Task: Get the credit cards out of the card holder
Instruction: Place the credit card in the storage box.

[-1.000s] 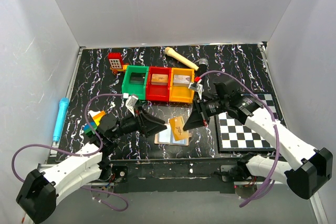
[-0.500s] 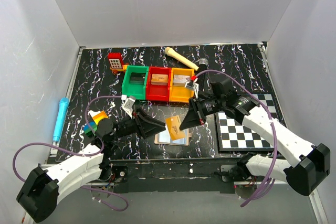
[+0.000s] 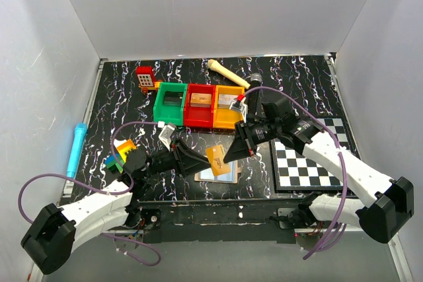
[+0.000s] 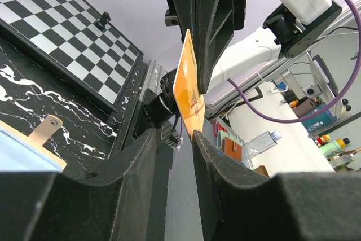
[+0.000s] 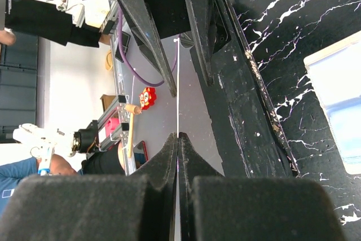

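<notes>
My right gripper (image 3: 229, 156) is shut on an orange credit card (image 3: 216, 159) and holds it upright above the card holder (image 3: 221, 174), which lies open on the table with its pale blue inside up. In the right wrist view the card (image 5: 177, 77) shows edge-on between my shut jaws (image 5: 178, 135), with the holder (image 5: 338, 83) at the right. My left gripper (image 3: 200, 163) is open and empty, its tips just left of the card. In the left wrist view the card (image 4: 189, 94) hangs beyond my open jaws (image 4: 174, 135), and the holder's corner (image 4: 22, 153) shows.
Green (image 3: 170, 102), red (image 3: 199, 105) and yellow (image 3: 229, 105) bins stand in a row behind. A checkered board (image 3: 310, 158) lies at the right. A blue toy microphone lies at the left edge, coloured blocks (image 3: 119, 151) by the left arm.
My right gripper has carried the orange card a little left and up off the holder. My left gripper has barely moved, its tips still beside the card.
</notes>
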Action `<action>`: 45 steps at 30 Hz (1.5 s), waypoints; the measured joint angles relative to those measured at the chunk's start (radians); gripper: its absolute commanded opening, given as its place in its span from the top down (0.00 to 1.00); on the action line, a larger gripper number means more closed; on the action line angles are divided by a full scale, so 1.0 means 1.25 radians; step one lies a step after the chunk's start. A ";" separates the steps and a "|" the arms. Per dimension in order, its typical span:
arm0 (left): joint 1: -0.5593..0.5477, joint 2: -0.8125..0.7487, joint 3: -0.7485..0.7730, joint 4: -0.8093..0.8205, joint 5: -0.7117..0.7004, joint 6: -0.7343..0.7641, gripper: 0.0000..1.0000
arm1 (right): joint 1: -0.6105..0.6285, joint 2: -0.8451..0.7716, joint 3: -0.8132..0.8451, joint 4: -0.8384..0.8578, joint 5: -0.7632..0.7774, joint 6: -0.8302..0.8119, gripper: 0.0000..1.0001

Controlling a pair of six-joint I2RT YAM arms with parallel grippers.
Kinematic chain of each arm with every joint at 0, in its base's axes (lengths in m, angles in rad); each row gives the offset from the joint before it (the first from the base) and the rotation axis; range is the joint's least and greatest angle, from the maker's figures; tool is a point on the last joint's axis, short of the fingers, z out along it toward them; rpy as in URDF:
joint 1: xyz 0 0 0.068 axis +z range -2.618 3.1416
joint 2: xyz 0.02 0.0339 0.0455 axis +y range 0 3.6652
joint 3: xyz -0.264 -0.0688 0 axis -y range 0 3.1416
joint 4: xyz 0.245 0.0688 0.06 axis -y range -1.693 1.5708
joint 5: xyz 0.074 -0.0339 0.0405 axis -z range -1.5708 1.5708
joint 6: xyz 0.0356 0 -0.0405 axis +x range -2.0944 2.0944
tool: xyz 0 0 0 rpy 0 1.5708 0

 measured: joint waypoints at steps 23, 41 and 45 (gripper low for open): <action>-0.013 -0.001 -0.002 0.036 0.025 -0.001 0.78 | 0.014 0.020 0.007 -0.048 -0.026 -0.037 0.99; -0.013 0.024 -0.002 0.046 0.059 0.000 0.82 | 0.034 0.036 0.029 -0.092 -0.040 -0.073 0.99; -0.013 0.025 -0.002 0.054 0.065 -0.003 0.90 | 0.037 0.039 0.029 -0.092 -0.040 -0.073 0.99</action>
